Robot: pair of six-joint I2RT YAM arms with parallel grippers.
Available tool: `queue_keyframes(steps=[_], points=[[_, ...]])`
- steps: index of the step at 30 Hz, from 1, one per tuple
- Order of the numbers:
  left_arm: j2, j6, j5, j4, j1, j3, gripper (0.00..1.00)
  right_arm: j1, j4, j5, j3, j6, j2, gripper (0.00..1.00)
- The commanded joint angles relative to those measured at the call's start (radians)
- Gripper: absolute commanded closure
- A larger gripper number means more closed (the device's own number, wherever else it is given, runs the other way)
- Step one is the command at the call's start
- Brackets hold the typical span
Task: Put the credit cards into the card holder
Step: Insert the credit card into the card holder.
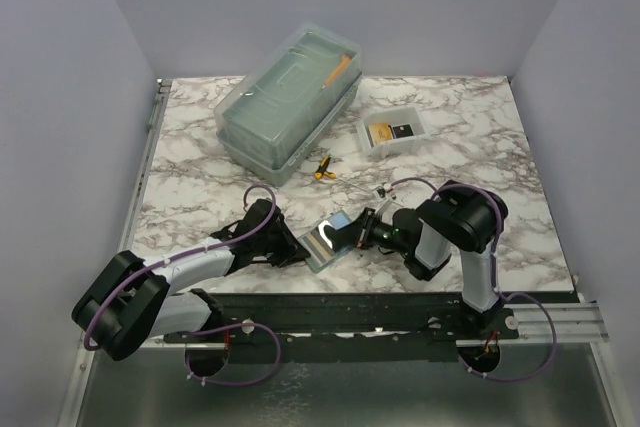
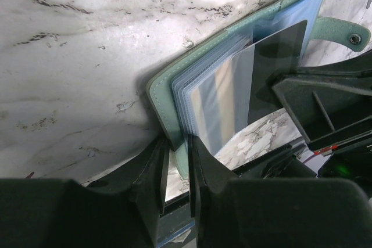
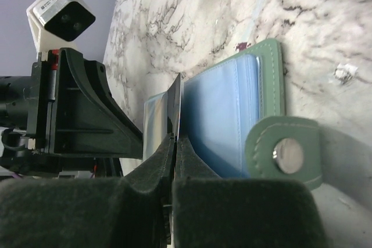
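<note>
**Card holder** (image 1: 322,239): grey-green bifold, held between the two grippers near the front edge of the marble table (image 1: 200,147). It is opened, with its stack of pale clear pockets (image 2: 203,103) exposed towards the right arm. In the top view it is seen tilted, with its long axis running diagonally from near-left to far-right. The snap strap (image 3: 285,155) projects from the side nearest the right wrist.

**Left gripper** (image 2: 177,149): fingers closed on the edge of the holder's green cover, the leaves fanning out just beyond them.

**Right gripper** (image 3: 175,143): fingers pressed together on a black card (image 2: 278,65). The card is seen edge-on from the right wrist, just beside the blue-tinted pocket leaves. Its far part is overlapped by the clear pockets in the left wrist view. Whether it sits inside a pocket cannot be told.

**White tray** (image 1: 365,137): well apart, towards the far right. It contains a gold-yellow card (image 1: 380,132) and a second black card (image 1: 404,129), lying flat side by side.

**Translucent lidded box** (image 1: 290,97): at the far centre-left, set diagonally.

**Yellow-handled tool** (image 1: 322,169): on the table between the box and the grippers, touching neither.
</note>
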Motion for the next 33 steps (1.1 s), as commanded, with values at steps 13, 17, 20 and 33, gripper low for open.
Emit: queue_keyframes(steps=[13,17,20,33], points=[[0.018,-0.003,-0.040,-0.007,-0.004,-0.027,0.75,0.055,-0.483,0.119,0.014,-0.122,-0.195,0.74],[0.020,0.000,-0.039,-0.008,-0.004,-0.027,0.75,0.055,-0.774,0.155,0.083,-0.219,-0.275,0.62],[0.019,0.001,-0.039,-0.011,-0.004,-0.024,0.75,0.057,-0.873,0.160,0.111,-0.283,-0.306,0.56],[0.039,0.025,-0.037,-0.015,-0.004,0.005,0.76,0.227,-0.933,0.095,0.234,-0.303,-0.315,0.62]])
